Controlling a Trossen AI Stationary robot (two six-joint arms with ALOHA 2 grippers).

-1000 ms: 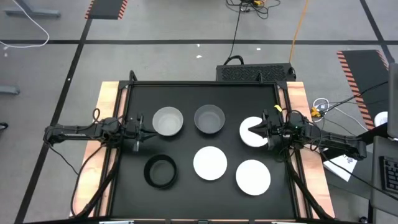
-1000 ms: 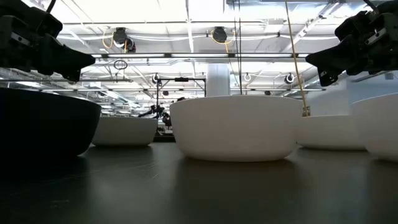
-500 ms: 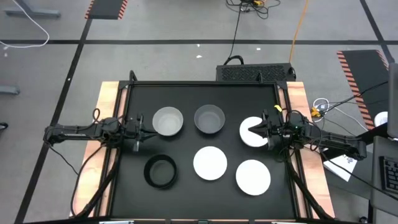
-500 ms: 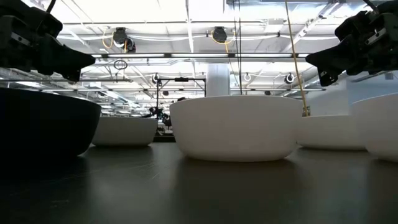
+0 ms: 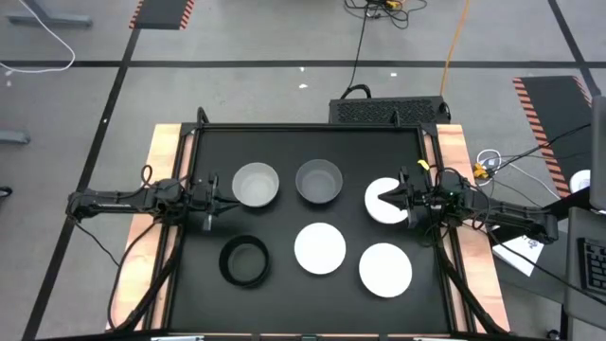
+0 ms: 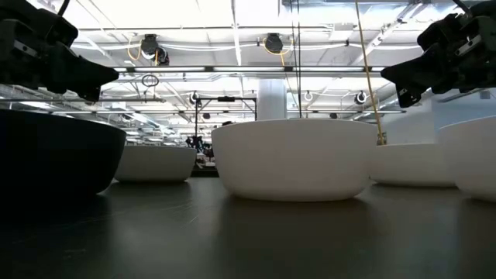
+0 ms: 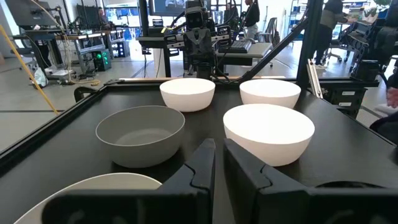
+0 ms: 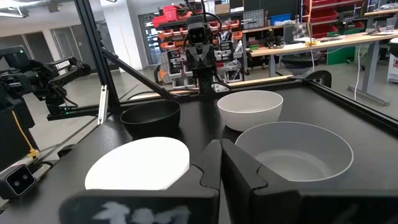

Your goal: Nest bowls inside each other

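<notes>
Low view, near to far: dark matte table point(image 6: 248, 240) fills the bottom of the frame, w/ the black bowl point(image 6: 54, 159) big at far left, a white bowl point(image 6: 293, 159) centre, another white one point(image 6: 477, 155) cut off at the right edge, & two more pale bowls behind, one mid-left point(image 6: 155, 161) and one mid-right point(image 6: 411, 164). Beyond the tabletop: open workshop w/ bright ceiling strip lights point(image 6: 194, 35), round fixtures on a beam, racks & equipment far back. From above, six bowls sit apart on the black surface, none nested: bottom row L to R = black point(image 5: 244, 260), white point(image 5: 320, 248), white point(image 5: 385, 268); upper row = light grey point(image 5: 256, 185), darker grey point(image 5: 319, 181), and a third white bowl point(image 5: 383, 201) partly under the right gripper point(image 5: 392, 197). Wood trim point(image 5: 161, 180) edges the table on both sides; grey floor w/ cables, black tape lines & hazard-striped mats around it. Left gripper point(image 5: 230, 198) hangs at mid-left, just beside the light grey bowl, fingers nearly together, holding nothing. Right gripper: fingers together, empty, tips over the third white bowl's rim. Left wrist cam shows people and desks past the table's far edge.
</notes>
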